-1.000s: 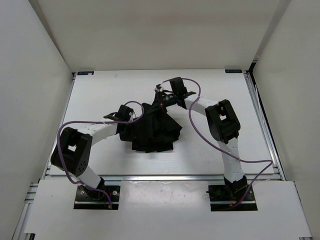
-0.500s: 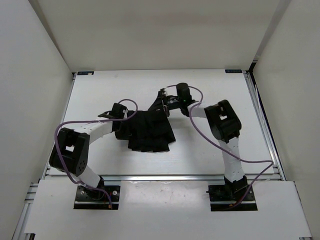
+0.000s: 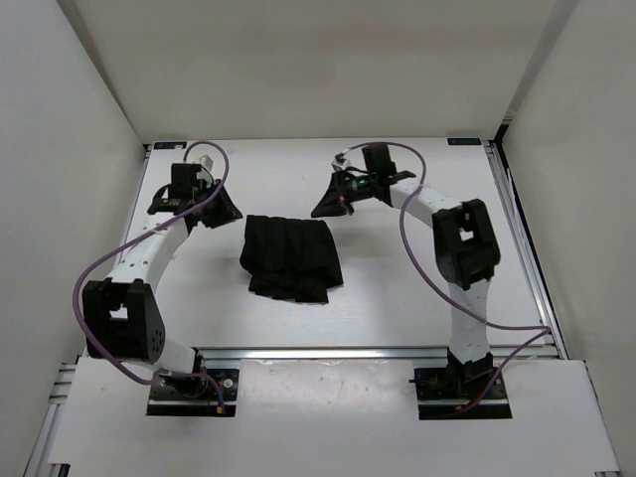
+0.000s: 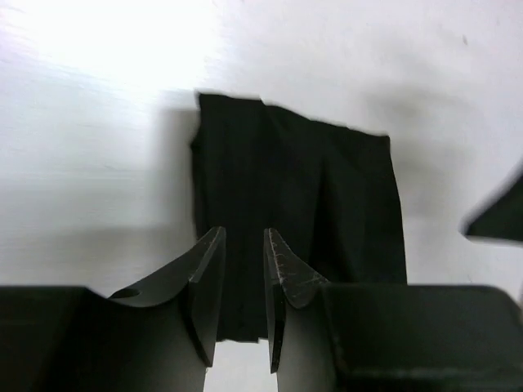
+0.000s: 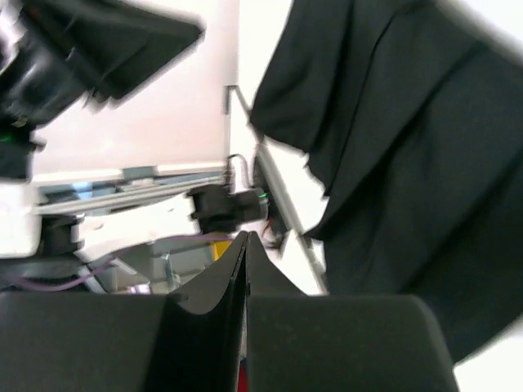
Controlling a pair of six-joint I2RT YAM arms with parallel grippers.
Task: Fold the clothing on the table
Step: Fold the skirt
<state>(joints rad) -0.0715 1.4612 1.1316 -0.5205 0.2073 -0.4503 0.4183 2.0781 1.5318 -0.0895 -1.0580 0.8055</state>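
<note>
The left tool (image 4: 243, 241) is seen partly spread, with nothing gripped. Through its gap the clothing (image 4: 302, 204) is seen lying below and ahead of it. The right tool (image 5: 246, 241) is pressed together and empty, with the black cloth filling the space beyond it.

From above, the clothing (image 3: 291, 256) is found flat on the table (image 3: 417, 268), about midway between the near edge and the far wall. It is gathered into a compact, roughly square block, and its pleats run from near to far. Both tools are held farther back than the garment, which lies between them and toward the near edge. The right tool is just beside the far right corner. The left tool is also close, just off the far left corner.

The left arm (image 3: 149, 253) is bent at a near-left elbow, with the forearm reaching far along the left side. The right arm (image 3: 462, 248) is raised from its base, with the forearm turned leftward toward the far centre. The fold is judged largely done.
</note>
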